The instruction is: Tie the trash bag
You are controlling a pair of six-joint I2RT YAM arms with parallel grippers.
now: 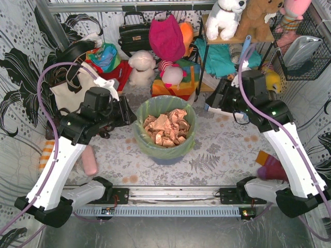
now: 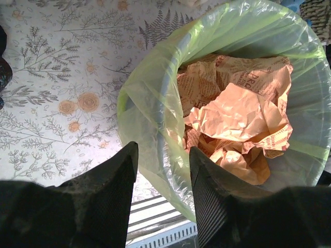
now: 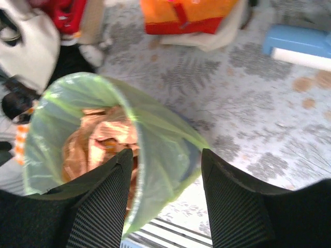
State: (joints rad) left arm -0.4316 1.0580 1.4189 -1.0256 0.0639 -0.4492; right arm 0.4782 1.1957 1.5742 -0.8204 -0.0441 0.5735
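Note:
The trash bag (image 1: 164, 129), thin light-green film, lines a round blue-grey bin in the middle of the table, and crumpled tan paper (image 1: 166, 128) fills it. My left gripper (image 1: 132, 116) hovers at the bag's left rim. In the left wrist view the left gripper (image 2: 163, 155) is open, with the bag's folded-over rim (image 2: 150, 113) showing between the spread fingers. My right gripper (image 1: 210, 103) hangs at the bag's upper right. In the right wrist view the right gripper (image 3: 165, 160) is open too, and the bag's rim (image 3: 165, 139) lies beyond the fingertips, touched by neither pad.
Soft toys, handbags and a shelf (image 1: 238, 39) crowd the back wall, and a wire basket (image 1: 302, 46) hangs at the right. A pink cylinder (image 1: 90, 160) lies at the left and a purple-and-orange object (image 1: 270, 166) at the right. A striped box (image 3: 297, 40) sits behind the bin.

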